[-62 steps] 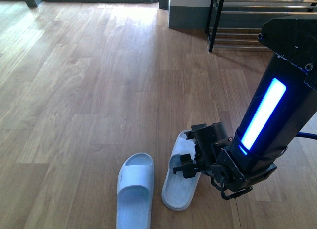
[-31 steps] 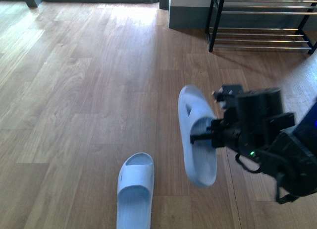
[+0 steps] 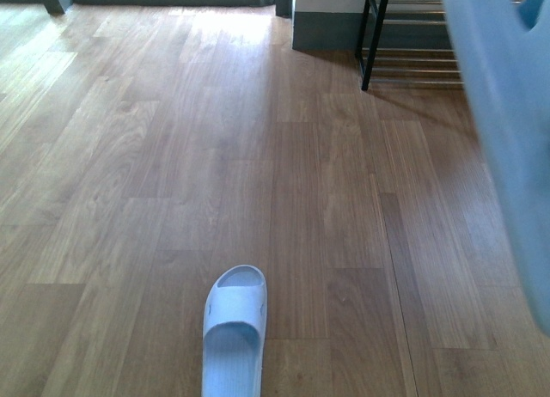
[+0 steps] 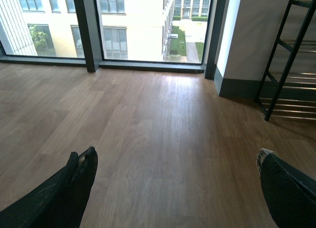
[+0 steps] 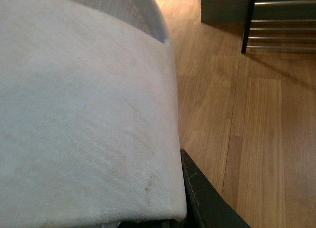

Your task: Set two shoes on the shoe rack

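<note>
One pale blue slide slipper (image 3: 234, 328) lies flat on the wooden floor at the near middle. Its mate (image 3: 507, 139) hangs lifted close to the front camera, a blurred pale blue shape down the right edge. In the right wrist view this held slipper (image 5: 84, 114) fills most of the picture, and my right gripper (image 5: 168, 188) is shut on it, one dark finger (image 5: 202, 198) showing beside it. The shoe rack (image 3: 404, 36), black frame with silver rods, stands at the far right against the wall. My left gripper (image 4: 177, 159) is open over bare floor, the rack (image 4: 286, 65) ahead of it.
A white wall with grey skirting (image 3: 326, 23) stands just left of the rack. Floor-to-ceiling windows with dark frames (image 4: 89, 30) run along the far side. Wooden floor (image 3: 172, 156) stretches between the lying slipper and the rack.
My right arm has raised the slipper further up and to the right, so close to the front camera that it blurs and hides the arm. The other slipper has stayed put.
</note>
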`<state>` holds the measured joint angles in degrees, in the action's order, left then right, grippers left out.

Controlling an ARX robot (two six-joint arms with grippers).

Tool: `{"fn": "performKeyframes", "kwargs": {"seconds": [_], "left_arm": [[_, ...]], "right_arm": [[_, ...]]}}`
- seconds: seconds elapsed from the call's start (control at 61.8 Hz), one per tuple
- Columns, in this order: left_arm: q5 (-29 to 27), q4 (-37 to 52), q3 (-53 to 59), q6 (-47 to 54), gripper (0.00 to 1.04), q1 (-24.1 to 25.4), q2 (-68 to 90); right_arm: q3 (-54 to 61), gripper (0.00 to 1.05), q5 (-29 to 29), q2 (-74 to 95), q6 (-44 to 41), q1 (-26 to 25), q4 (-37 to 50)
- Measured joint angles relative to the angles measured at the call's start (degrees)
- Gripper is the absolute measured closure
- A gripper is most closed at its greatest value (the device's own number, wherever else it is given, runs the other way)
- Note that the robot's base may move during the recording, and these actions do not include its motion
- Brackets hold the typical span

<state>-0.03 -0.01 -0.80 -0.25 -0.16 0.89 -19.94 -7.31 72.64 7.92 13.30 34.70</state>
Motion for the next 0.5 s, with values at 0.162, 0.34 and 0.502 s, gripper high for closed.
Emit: {"fn": "performKeyframes", "kwargs": {"seconds": [0.162, 0.34, 0.502], "left_arm": [[0.02, 0.0, 0.0, 0.0, 0.09, 0.0, 0.0], [-0.15, 0.0, 0.0, 0.0, 0.09, 0.0, 0.0], [-0.13, 0.0, 0.0, 0.0, 0.09, 0.0, 0.0]], "right_arm": [[0.11, 1.03, -0.02, 0.04, -0.04, 0.0, -0.17], [0.11, 1.03, -0.79, 0.04, -0.17, 0.24, -0.17], [0.13, 1.03, -0.13, 0.04, -0.17, 0.0, -0.2]]}}
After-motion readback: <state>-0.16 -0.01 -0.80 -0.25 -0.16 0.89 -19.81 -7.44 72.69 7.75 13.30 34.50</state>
